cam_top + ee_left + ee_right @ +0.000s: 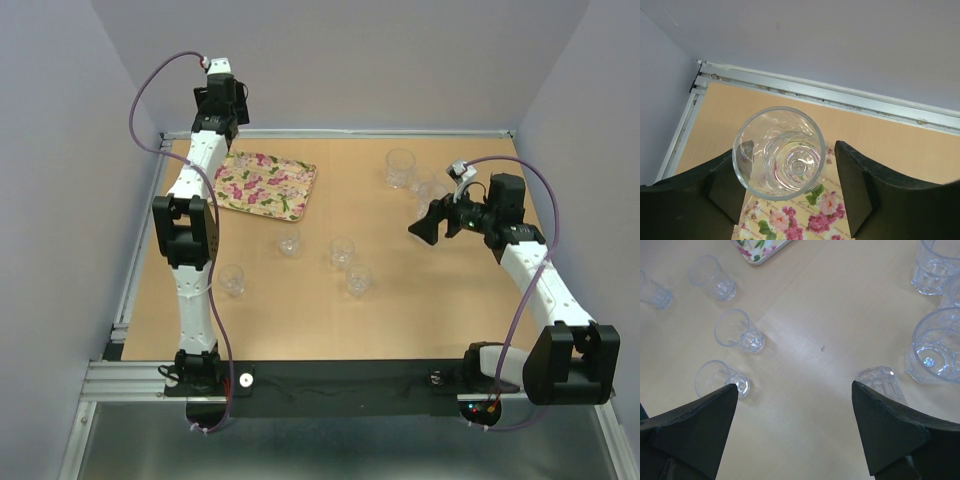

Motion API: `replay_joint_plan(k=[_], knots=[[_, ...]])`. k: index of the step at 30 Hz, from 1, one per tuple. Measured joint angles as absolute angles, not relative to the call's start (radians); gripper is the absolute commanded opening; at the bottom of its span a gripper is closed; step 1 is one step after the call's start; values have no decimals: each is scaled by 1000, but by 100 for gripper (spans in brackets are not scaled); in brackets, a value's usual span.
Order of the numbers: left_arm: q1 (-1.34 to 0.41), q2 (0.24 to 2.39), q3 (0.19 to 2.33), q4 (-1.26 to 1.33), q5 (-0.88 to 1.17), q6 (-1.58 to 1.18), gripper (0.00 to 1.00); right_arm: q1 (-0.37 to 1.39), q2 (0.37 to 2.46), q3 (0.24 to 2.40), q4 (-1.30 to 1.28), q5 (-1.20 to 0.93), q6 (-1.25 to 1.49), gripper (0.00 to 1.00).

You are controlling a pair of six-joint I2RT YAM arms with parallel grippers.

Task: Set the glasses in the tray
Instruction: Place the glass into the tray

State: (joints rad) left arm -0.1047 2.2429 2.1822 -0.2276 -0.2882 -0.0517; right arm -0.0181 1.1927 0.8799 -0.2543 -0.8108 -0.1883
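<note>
Where the table (430, 310) reaches its far-left corner, the tray (268, 187) lies with one glass (777, 152) over its corner, between the parted jaws of the left gripper (787, 150).

From above, the left arm (190, 215) covers that corner of the tray and hides the glass altogether. The wrist view shows one jaw at the glass wall and the other standing clear, but not whether the base rests on the tray. The right gripper (794, 386) hovers over the table's right side, jaws spread wide over bare wood. Four small glasses (342, 251) stand mid-table. A cluster at far right is partly screened by the right arm (530, 270) and, in its wrist view, cut off by the frame edge; one there looks upturned, hard to be sure.
</note>
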Motion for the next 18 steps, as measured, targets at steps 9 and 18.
replay_joint_plan(k=[9,18], knots=[[-105,2243,2187,-225,-276,-52,99,-18,1193,880,-254,-808,-189,100],[-105,2162,2162,-211,-253,-50,99,-18,1193,880,-254,-808,-196,100]])
